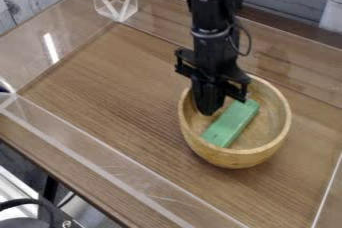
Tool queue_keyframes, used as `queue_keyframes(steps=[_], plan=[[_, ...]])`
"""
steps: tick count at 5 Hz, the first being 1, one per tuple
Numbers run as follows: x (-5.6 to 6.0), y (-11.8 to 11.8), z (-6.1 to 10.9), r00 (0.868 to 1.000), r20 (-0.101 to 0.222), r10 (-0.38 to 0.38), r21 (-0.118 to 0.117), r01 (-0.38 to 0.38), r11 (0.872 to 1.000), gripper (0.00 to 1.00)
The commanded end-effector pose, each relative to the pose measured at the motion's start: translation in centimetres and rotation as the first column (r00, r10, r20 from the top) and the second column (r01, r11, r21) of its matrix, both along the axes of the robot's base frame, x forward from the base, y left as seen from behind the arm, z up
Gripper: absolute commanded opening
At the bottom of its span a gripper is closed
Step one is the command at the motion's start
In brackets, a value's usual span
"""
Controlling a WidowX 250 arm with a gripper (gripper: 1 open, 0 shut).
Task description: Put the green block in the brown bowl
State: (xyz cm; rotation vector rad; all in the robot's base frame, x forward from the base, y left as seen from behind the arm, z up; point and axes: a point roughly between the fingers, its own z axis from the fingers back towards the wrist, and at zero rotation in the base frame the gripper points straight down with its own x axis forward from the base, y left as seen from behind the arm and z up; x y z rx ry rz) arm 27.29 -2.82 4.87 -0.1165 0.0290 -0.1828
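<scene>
The green block [231, 125] lies flat inside the brown bowl [274, 130], slanting from lower left to upper right. My gripper [211, 106] hangs straight down from the black arm and its tips dip into the bowl at the block's upper left side. The fingers are pressed together and hold nothing. Whether the tips touch the block cannot be told.
The bowl rests on a wooden tabletop [107, 92] enclosed by low clear plastic walls [54, 137]. A clear folded plastic piece [116, 4] stands at the back left corner. A grey wall runs along the back.
</scene>
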Motion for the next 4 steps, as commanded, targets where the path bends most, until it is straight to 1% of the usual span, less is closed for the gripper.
queue_keyframes(steps=[1, 2, 3, 4], plan=[[1.0, -0.1, 0.7, 0.999, 0.043, -0.007, 0.006, 0.006, 1.000, 0.00], [1.1, -0.1, 1.1, 0.999, 0.043, -0.004, 0.006, 0.004, 1.000, 1.00], [1.2, 0.0, 1.7, 0.999, 0.045, 0.001, 0.004, -0.002, 1.000, 1.00], [1.1, 0.3, 3.1, 0.998, 0.067, 0.012, 0.001, -0.012, 1.000, 1.00]])
